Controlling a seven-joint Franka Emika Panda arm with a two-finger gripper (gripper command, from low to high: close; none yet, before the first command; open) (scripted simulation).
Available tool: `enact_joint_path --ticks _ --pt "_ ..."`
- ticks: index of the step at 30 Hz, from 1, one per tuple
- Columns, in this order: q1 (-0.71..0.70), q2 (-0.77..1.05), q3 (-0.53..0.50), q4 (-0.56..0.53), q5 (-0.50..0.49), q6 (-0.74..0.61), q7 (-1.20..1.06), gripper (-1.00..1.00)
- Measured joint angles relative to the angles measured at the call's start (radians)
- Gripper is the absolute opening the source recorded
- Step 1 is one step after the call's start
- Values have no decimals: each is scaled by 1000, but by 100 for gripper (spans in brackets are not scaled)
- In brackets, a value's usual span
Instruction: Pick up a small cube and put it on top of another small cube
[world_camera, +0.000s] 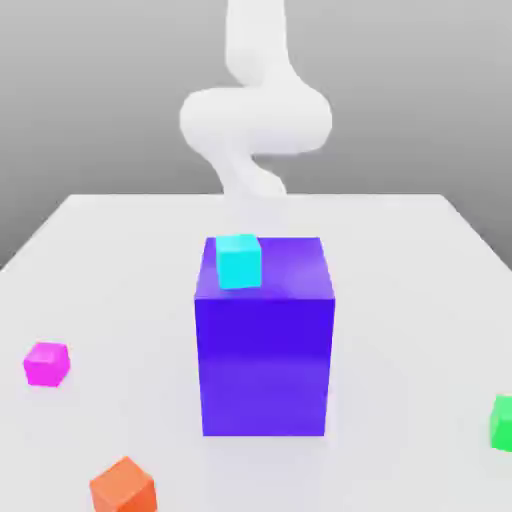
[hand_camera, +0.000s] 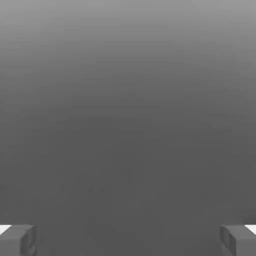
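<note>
Exterior view: the small magenta cube (world_camera: 47, 363) sits on the white desk (world_camera: 120, 260) at the exterior view's left, well apart from the small green cube (world_camera: 502, 421) at the right edge. Between them stands a big blue-violet block (world_camera: 265, 350) bearing a cyan cube (world_camera: 239, 261); an orange cube (world_camera: 122, 487) lies near the front. Hand view: the end effector (hand_camera: 128, 239) gapes wide, holding nothing.

White arm (world_camera: 255, 120) raised and bent, claw (hand_camera: 128, 240) fingers spread wide, empty
</note>
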Motion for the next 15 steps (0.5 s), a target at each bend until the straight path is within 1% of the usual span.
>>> enact_joint_path --ticks 4,8,12,15 --pt "-56 147 -83 -62 -64 81 -83 0" --pt "-109 287 -180 -122 -103 159 -179 0" --pt "-156 429 -287 -182 -109 239 -299 0" --pt "-187 538 -367 -228 -79 301 -413 0"
